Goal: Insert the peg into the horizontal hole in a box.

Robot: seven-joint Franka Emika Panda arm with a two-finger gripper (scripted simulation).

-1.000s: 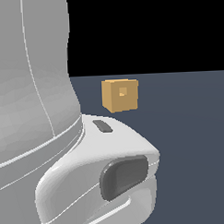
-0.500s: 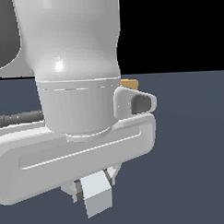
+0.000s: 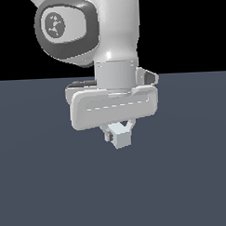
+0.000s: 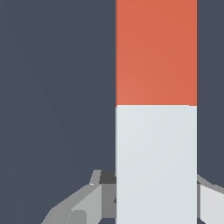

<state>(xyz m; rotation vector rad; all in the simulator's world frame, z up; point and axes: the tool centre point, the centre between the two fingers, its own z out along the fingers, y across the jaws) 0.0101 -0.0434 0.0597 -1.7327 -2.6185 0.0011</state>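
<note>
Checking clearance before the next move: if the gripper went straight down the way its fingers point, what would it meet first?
Probably the dark floor; the gripper already straddles the peg.

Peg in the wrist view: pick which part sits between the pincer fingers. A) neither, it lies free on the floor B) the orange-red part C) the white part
C: the white part of the peg runs down between the pincer fingers; the orange-red part extends beyond them.

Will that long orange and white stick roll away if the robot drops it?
Probably not: the peg shows flat faces and straight edges, so it should lie still. It looks stiff, not bendy. Its smooth faces might slip between the gripper fingers.
</note>
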